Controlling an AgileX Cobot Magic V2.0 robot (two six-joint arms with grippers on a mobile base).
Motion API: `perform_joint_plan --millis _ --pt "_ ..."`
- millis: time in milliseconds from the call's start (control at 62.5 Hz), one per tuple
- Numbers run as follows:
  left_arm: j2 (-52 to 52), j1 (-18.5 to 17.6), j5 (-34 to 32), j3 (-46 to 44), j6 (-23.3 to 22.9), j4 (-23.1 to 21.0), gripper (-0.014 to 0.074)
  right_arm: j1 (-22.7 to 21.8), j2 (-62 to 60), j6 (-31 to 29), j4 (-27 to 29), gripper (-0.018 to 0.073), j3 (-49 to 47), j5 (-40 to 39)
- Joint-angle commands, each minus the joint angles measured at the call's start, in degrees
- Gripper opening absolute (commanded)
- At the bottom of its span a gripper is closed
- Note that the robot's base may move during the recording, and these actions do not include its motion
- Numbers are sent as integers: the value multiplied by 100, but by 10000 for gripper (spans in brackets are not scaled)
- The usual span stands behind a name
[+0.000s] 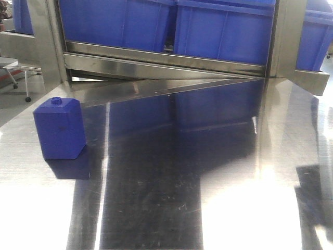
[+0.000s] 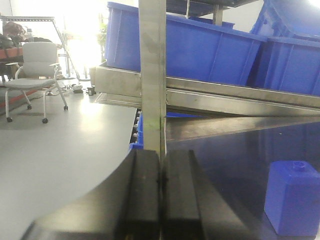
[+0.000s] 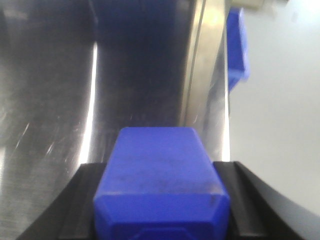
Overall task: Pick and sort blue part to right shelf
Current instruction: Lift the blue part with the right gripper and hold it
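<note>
Steel desk [image 1: 234, 172] — polished, finely scratched, carrying dark blue reflections. A blue block with a tiny round knob [image 1: 60, 127] stands upright near the desk's left edge. Behind it, blue bins [image 1: 223, 31] sit side by side above a sloped steel rail [image 1: 156, 57]. Left wrist view — a white office chair [image 2: 35, 70] on the grey floor [image 2: 60, 150], well apart from the desk.
</note>
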Motion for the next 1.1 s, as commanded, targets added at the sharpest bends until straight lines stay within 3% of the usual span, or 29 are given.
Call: perform_joint_plan --millis 0,224,656,1088 --pt "-124 0 -482 126 -61 -46 124 -41 -608 -74 -206 356 219 -1040" --pt "-124 0 -482 126 -61 -46 124 -41 -1955 -74 -237 356 1010 -1777" --pt "-124 0 -482 126 -61 -46 124 -41 -4277 -74 -327 356 1533 -1582" --pt "-124 0 -482 126 -61 -46 124 -41 -4691 -74 -327 356 1533 -1392"
